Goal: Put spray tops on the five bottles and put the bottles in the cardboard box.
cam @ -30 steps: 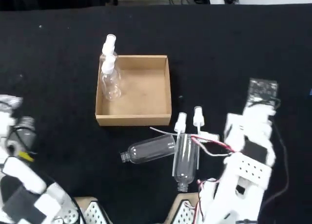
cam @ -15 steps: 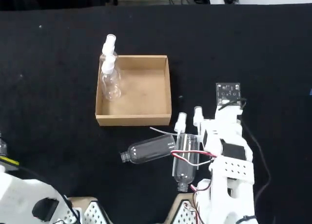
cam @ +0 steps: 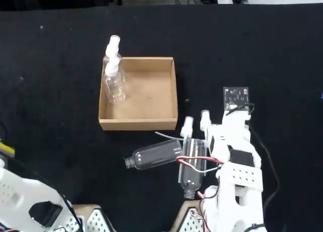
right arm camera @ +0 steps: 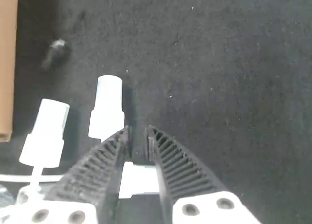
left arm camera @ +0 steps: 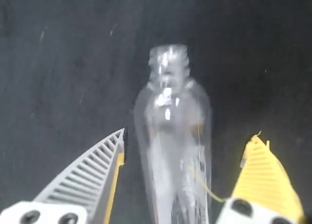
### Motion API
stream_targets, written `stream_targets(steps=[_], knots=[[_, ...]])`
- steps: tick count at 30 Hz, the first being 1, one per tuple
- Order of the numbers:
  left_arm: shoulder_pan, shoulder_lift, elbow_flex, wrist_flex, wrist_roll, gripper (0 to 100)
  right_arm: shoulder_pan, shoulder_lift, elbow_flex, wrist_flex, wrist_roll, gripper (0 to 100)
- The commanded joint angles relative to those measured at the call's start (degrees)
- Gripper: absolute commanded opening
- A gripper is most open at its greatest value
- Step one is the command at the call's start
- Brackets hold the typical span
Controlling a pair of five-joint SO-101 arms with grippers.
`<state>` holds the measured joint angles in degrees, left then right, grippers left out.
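Note:
The cardboard box (cam: 151,122) holds a clear bottle (cam: 114,85) with a spray top, and a second spray top (cam: 113,44) rises at its far left corner. Two uncapped bottles (cam: 154,155) (cam: 192,166) lie in front of the box. Three loose spray tops (cam: 186,126) (cam: 204,119) lie beside them, also in the right wrist view (right arm camera: 48,132) (right arm camera: 107,107). My right gripper (cam: 211,133) (right arm camera: 138,135) is shut and empty, its tips right beside the nearest top. My left gripper (left arm camera: 183,151) is wide open, with an uncapped clear bottle (left arm camera: 173,136) lying between its fingers.
A small dark bit (cam: 186,101) (right arm camera: 58,50) lies on the black cloth by the box's right wall. The left arm (cam: 25,201) sits at the near left corner. Red and white cables (cam: 202,164) hang over one lying bottle.
The right arm swung left until its tips came beside the spray tops, then stayed put. The left arm drew back toward the near left corner.

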<state>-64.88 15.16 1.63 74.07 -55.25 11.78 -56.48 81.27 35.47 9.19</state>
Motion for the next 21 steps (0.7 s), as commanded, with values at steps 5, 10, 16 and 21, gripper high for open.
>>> stream_targets(steps=[5, 10, 16, 21], knots=[[0.66, 3.43, -3.12, -9.14, 0.62, 35, -1.05, -1.1, -0.22, -1.76, 0.0, 4.4], [0.84, 4.31, -2.51, -8.62, 0.62, 34, -1.05, -1.1, -0.22, -1.76, 0.0, 4.4], [1.36, 3.78, -3.12, -2.02, 0.53, 6, -1.05, -1.1, -0.22, -1.76, 0.0, 4.4], [2.33, 2.46, -3.74, 1.49, 0.62, 6, -1.05, -1.1, -0.22, -1.76, 0.0, 4.4]])
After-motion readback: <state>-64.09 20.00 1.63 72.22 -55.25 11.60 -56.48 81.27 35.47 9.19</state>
